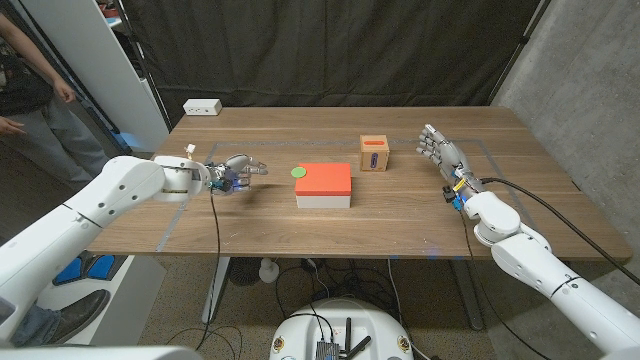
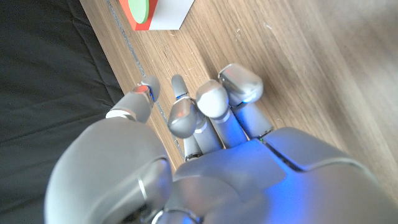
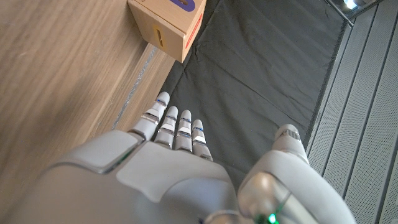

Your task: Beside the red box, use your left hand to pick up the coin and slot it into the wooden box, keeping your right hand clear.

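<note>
The left hand (image 1: 238, 170) hovers low over the wooden table (image 1: 400, 225), holding nothing, its fingers (image 2: 214, 99) curled shut, pointing toward the red box (image 1: 324, 180). The green coin (image 1: 298, 171) lies on top of that box near its left far corner, a short way from the left fingertips and untouched. Beyond the red box stands the small wooden box (image 1: 374, 153), its slot on top. The right hand (image 1: 441, 154) waits well apart near the table's right side, fingers straight and spread, empty.
</note>
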